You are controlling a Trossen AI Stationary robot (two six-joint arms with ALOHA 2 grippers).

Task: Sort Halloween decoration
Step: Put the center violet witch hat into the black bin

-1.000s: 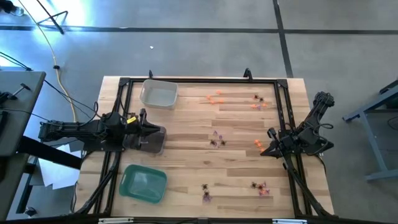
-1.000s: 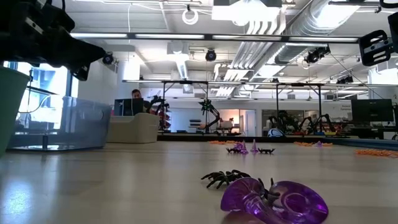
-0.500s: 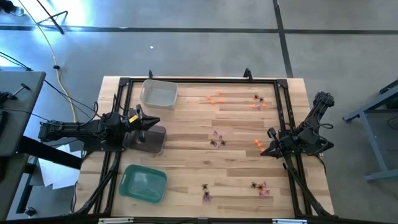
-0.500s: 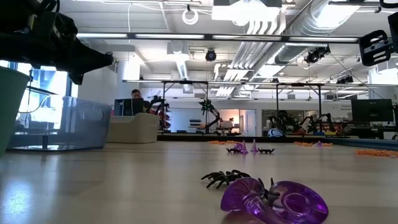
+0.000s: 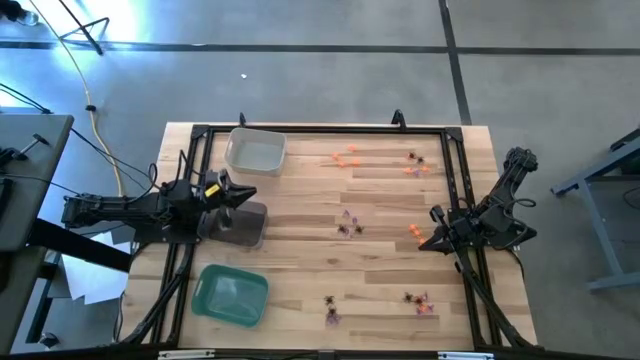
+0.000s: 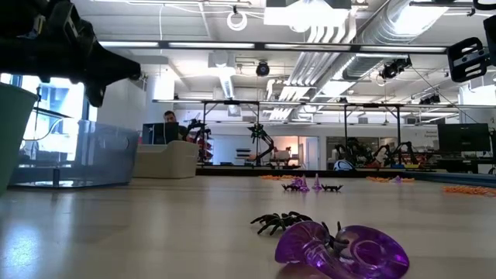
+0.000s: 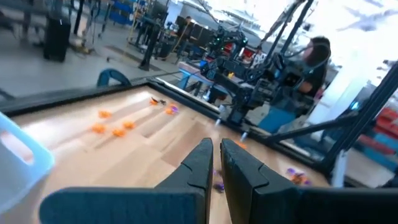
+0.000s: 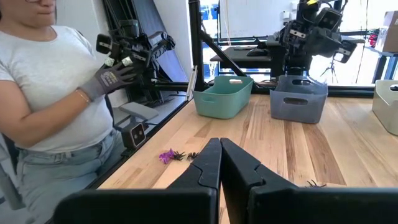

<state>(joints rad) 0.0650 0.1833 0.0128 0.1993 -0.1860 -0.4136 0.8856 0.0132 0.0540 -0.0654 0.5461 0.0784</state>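
Note:
The Halloween decoration lies in small heaps on the wooden table: orange pieces (image 5: 345, 157) at the far side, black and orange ones (image 5: 415, 165), purple and black ones (image 5: 348, 226) in the middle, more at the near side (image 5: 330, 310) (image 5: 418, 300). A purple piece (image 6: 341, 249) and a black spider (image 6: 275, 222) lie close to the low camera. My left gripper (image 5: 250, 194) (image 7: 216, 163) hovers level above a grey tray (image 5: 245, 228), shut and holding nothing. My right gripper (image 5: 432, 241) (image 8: 219, 155) waits at the table's right side, shut and holding nothing.
A clear tray (image 5: 255, 152) stands at the far left and a green tray (image 5: 232, 295) at the near left. A black frame (image 5: 320, 128) runs along the table's edges. A person with a gloved hand (image 8: 112, 78) stands beside the table's near edge.
My left gripper has rolled about its own long line and swung its fingers a little toward the table's far edge, staying above the grey tray. The decoration pieces lie where they were.

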